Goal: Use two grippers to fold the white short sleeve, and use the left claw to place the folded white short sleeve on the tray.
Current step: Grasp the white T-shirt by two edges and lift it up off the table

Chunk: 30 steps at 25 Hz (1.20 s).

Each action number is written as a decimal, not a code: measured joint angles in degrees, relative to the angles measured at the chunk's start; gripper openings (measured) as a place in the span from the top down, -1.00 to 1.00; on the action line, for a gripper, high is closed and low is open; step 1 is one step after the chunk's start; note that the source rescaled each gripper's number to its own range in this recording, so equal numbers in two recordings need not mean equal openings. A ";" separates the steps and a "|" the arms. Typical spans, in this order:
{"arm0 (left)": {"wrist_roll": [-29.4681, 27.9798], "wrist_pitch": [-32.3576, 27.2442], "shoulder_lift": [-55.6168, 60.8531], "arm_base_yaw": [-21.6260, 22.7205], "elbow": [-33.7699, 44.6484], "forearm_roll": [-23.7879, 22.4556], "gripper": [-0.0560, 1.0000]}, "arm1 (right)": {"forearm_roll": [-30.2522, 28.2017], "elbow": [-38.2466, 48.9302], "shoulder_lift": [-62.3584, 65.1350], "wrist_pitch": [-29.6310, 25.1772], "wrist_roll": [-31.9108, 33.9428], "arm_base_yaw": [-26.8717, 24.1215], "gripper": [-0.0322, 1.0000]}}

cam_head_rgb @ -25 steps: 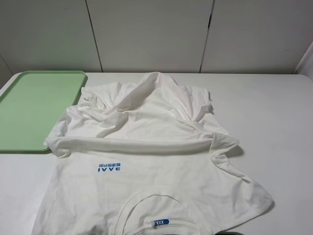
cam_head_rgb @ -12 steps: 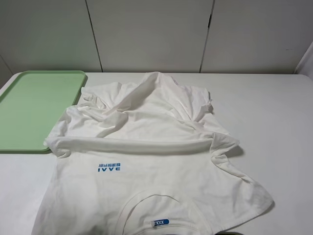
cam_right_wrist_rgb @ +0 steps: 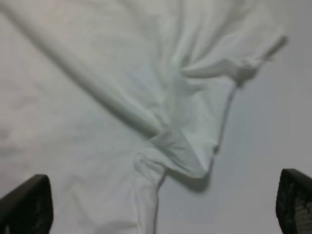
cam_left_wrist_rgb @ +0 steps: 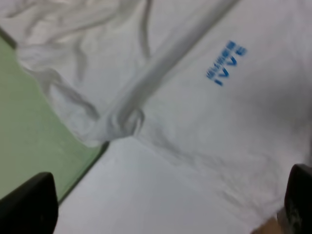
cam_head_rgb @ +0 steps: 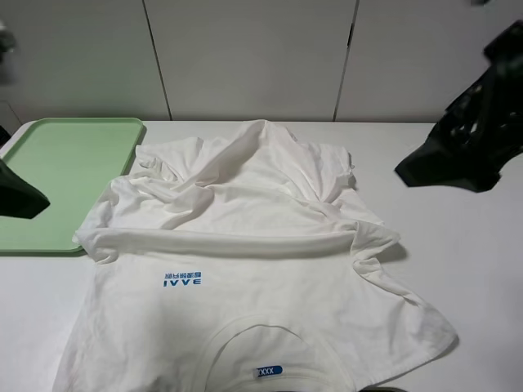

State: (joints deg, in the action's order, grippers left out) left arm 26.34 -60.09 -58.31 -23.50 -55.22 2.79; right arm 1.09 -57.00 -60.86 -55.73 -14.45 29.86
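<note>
The white short sleeve (cam_head_rgb: 253, 245) lies rumpled in the middle of the table, collar and blue neck label toward the front edge, with a fold ridge running across it above the blue print. The pale green tray (cam_head_rgb: 57, 175) sits at the back left, the shirt's left edge just overlapping its corner. My left gripper (cam_head_rgb: 18, 196) hangs over the tray's near side, left of the shirt. Above the table to the right of the shirt is my right gripper (cam_head_rgb: 462, 155). In the wrist views the left gripper (cam_left_wrist_rgb: 163, 209) and right gripper (cam_right_wrist_rgb: 161, 204) are wide open with nothing between their fingers.
White wall panels close off the back of the white table (cam_head_rgb: 458, 269). Bare tabletop shows to the right of the shirt and in front of the tray.
Both arms have come into the exterior high view, the left from the left edge and the right from the upper right. The shirt and tray have not moved.
</note>
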 joint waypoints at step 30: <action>17.92 6.69 -30.42 -0.60 -0.04 -14.39 -0.79 | -5.57 -0.28 -29.73 13.11 -28.28 9.24 -1.00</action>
State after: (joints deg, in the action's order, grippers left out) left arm 44.26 -53.40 -88.74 -24.10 -55.26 -11.60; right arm -4.48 -57.28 -90.59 -42.61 -42.73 39.10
